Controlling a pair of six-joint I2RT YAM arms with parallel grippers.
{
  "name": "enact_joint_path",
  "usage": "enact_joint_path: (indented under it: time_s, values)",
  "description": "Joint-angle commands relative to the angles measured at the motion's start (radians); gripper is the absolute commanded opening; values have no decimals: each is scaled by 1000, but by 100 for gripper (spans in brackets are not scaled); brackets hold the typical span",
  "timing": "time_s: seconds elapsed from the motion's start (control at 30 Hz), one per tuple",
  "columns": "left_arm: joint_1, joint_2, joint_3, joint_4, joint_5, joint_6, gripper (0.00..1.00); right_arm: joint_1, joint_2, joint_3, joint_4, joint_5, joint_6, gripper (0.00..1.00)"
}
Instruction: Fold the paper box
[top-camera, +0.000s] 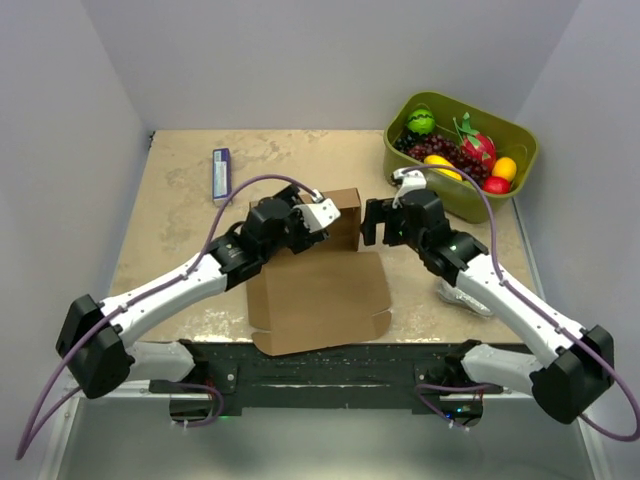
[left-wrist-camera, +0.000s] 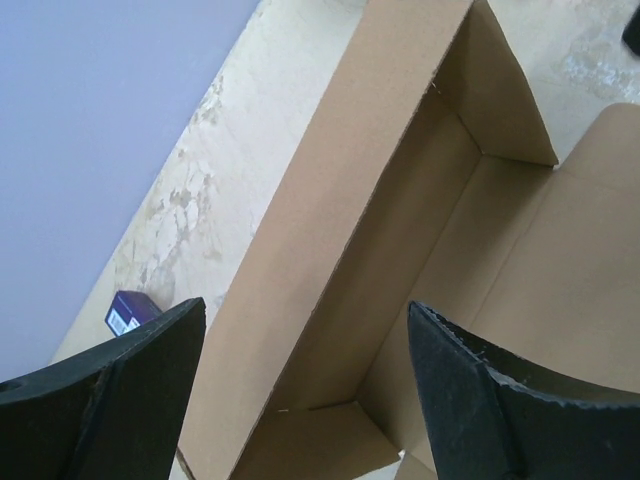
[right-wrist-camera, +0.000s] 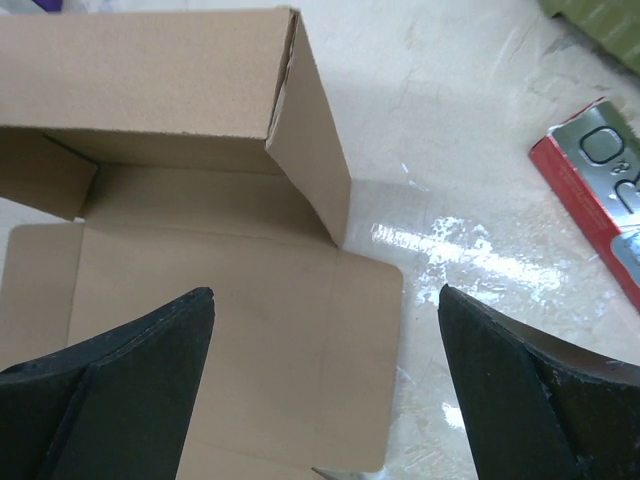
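Note:
The paper box (top-camera: 322, 295) is brown cardboard, lying mid-table as a flat sheet with its far wall (top-camera: 345, 218) folded upright. My left gripper (top-camera: 320, 216) hovers at the left end of that wall, open with nothing held. In the left wrist view the box (left-wrist-camera: 340, 250) shows its upright wall and tucked corner flaps between and beyond the open left gripper (left-wrist-camera: 305, 335). My right gripper (top-camera: 378, 222) stands just right of the wall, open and apart from it. In the right wrist view the box (right-wrist-camera: 200, 290) lies under the open right gripper (right-wrist-camera: 325, 300), with a flat rounded flap below it.
An olive-green bin (top-camera: 520, 135) of fruit stands at the back right. A small purple packet (top-camera: 221, 175) lies at the back left. A red and silver packet (right-wrist-camera: 600, 190) lies on the table right of the box, near my right arm.

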Motion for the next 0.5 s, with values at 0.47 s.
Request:
enact_joint_path:
  time_s: [0.47]
  values:
    - [-7,302,82,223,-306,78,48,-62,-210,42,-86,-5,10,97]
